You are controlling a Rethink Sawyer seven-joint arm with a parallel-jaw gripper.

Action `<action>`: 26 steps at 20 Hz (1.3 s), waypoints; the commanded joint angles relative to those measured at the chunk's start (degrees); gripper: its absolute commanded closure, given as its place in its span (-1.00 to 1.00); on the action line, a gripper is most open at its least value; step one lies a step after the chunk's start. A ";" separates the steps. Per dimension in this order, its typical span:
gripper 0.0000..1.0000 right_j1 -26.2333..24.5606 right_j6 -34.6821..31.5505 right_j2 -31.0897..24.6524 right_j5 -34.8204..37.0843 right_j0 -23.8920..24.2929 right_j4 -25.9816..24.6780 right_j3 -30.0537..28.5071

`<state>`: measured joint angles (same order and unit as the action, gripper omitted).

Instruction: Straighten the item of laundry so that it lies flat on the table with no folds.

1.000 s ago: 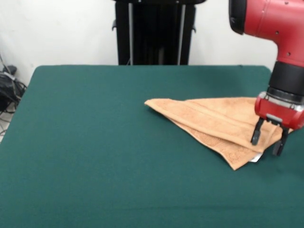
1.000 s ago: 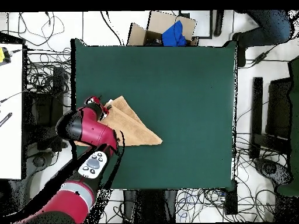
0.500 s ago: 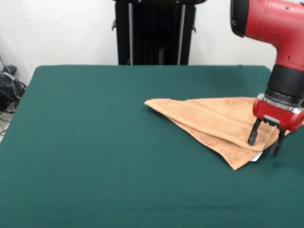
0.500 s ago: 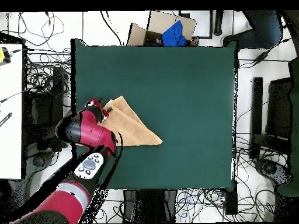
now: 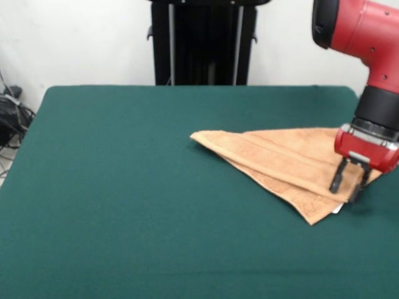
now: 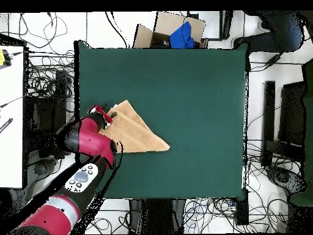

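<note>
Gripper (image 5: pixel 346 187) down at the towel's (image 5: pixel 280 163) right-hand edge in the front view, jaws narrowed around the folded hem, not yet pinching the top layer. Soft, light terry, floppy, likely to drape and drag. Best taken at a corner of the upper layer, then peeled outward. Folded into a triangle near one side of the table (image 5: pixel 124 187), point reaching toward the middle.

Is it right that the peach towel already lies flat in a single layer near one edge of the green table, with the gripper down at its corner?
Not quite. The towel is folded over itself into a rough triangle, with layered edges visible in the front view. The rest holds: it lies near one edge of the table, and the gripper is down at its corner.
</note>
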<state>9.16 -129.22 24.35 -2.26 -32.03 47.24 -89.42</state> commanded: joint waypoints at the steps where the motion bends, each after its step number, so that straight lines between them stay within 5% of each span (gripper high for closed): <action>1: 1.00 -3.66 -11.65 -2.66 3.70 -0.53 3.06 0.67; 22: 1.00 1.30 -11.00 -5.77 2.16 1.44 0.76 -3.11; 23: -1.00 1.87 -10.92 -6.87 1.07 2.10 0.00 -3.74; 26: -1.00 1.79 -11.38 -6.84 -0.57 2.16 -0.22 -4.17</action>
<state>10.28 -129.22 24.65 -2.26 -32.17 48.30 -89.48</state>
